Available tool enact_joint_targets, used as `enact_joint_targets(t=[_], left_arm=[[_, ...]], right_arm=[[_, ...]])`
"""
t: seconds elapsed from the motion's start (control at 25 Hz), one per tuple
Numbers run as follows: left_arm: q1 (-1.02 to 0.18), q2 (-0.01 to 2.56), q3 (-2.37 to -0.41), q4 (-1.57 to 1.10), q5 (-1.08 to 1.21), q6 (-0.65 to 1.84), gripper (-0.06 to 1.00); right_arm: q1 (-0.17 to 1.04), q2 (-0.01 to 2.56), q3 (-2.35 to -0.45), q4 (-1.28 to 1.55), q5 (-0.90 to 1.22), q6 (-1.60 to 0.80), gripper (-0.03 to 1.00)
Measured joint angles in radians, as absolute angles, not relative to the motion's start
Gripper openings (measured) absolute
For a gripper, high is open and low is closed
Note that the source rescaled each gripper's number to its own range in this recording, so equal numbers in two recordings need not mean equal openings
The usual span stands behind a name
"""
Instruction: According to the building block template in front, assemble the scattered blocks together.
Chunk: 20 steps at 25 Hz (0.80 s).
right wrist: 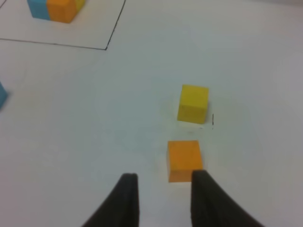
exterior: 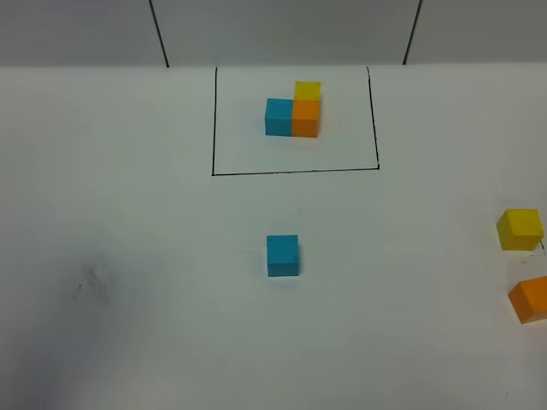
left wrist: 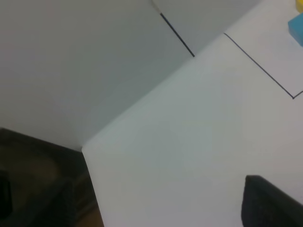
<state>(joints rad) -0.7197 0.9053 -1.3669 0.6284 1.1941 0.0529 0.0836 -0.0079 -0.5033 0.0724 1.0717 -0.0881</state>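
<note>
Left: you see only one dark part of the left gripper (left wrist: 272,205) at the edge of its wrist view, above the white matte tabletop (exterior: 128,273). It is partly spread.

Centre, far: the L-shaped building block template (exterior: 293,115) sits inside the thin black drawn frame (exterior: 291,172). Blue is on the left, orange joins it, and yellow is behind the orange.

Centre, near: the loose sky-blue matte cube (exterior: 283,255) stands alone outside the frame.

Right: the loose yellow matte cube (exterior: 520,229) stands apart from the loose orange matte cube (exterior: 532,299), which is nearer the camera. The right gripper (right wrist: 164,176) is spread and holds nothing. The orange matte cube lies just ahead of one fingertip; contact unclear.
</note>
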Motion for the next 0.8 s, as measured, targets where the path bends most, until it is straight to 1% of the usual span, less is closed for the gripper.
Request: enact_joint_targets(t=[0.16, 0.24, 0.44, 0.56, 0.8], left_arm=[[-0.72, 0.608, -1.192, 0.626, 1.195, 0.057, 0.61], [-0.72, 0.488, -1.137, 0.599, 1.195, 0.057, 0.61], [-0.705, 0.334, -1.034, 0.407, 1.195, 0.064, 0.61], [-0.633, 0.309, -0.969, 0.311, 1.195, 0.105, 0.61], [-0.389, 0.263, -0.863, 0.158, 1.195, 0.162, 0.6]], right_arm=[[0.084, -0.008, -0.503, 0.072, 1.072, -0.088, 0.0], [0.084, -0.008, -0.503, 0.072, 1.072, -0.088, 0.0], [0.084, -0.008, -0.503, 0.072, 1.072, -0.088, 0.0], [0.084, -0.008, -0.503, 0.072, 1.072, -0.088, 0.0], [0.084, -0.008, -0.503, 0.072, 1.072, -0.088, 0.0]])
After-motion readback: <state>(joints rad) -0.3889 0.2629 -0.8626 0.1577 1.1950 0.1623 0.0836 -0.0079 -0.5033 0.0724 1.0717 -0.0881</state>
